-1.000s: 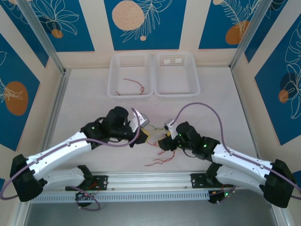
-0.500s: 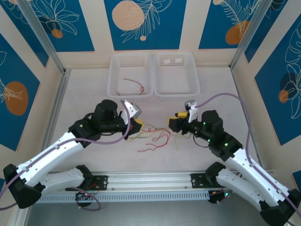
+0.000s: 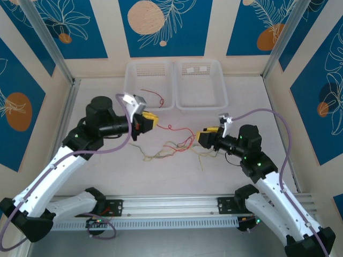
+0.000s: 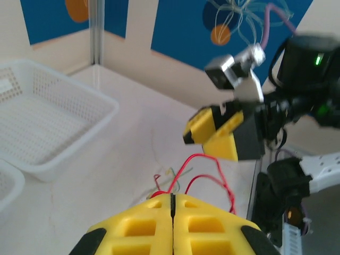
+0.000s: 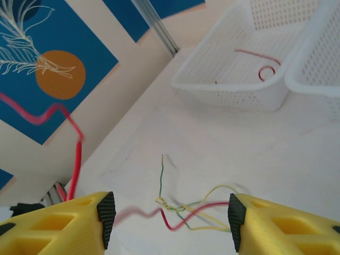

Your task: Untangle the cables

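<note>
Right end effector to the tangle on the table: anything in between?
Nothing visible. The open right end effector faces the cables across bare table; the left end effector, shut on a red strand, is on their far side.

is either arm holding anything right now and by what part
The left gripper, jaws shut, pinches a thin red wiry cable, seemingly near one end. The right gripper has its jaws open, gripping nothing.
</note>
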`<state>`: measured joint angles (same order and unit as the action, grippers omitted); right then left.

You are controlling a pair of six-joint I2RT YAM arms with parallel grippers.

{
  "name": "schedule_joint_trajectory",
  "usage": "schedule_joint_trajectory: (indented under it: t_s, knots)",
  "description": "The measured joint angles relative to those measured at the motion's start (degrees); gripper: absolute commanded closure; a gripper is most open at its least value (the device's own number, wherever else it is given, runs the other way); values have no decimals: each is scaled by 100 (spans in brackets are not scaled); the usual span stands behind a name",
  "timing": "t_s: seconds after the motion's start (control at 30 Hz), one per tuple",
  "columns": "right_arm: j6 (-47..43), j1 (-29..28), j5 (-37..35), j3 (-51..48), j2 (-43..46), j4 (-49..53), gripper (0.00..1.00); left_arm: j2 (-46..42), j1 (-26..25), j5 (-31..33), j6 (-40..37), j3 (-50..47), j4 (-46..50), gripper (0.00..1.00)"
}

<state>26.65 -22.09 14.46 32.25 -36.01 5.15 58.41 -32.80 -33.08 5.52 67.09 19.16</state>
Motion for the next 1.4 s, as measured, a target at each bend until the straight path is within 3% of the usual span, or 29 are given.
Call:
schedule_joint_trajectory:
  t_s: [0.33, 0.5, 0.7, 1.03, 1.4]
  knots:
    - [-494, -4, 142, -935, 227, -1729, 37, 192, 857, -1292, 514, 219, -863, 100]
    - [-1150, -750, -85, -942, -267, -2299, 35, 254, 870, -1687, 654, 232, -1025, 100]
    - [-2046, -1834, -734, -850, -909, -2931, 33, 251, 872, -1897, 793, 254, -1176, 100]
    - [-2424, -2065, -1384, -780, -1165, -3633, 34, 96, 879, -1945, 901, 236, -1281, 100]
    - [-2483, -2142, -1663, -782, -20, -3477, 36, 50, 879, -1939, 922, 179, -1390, 100]
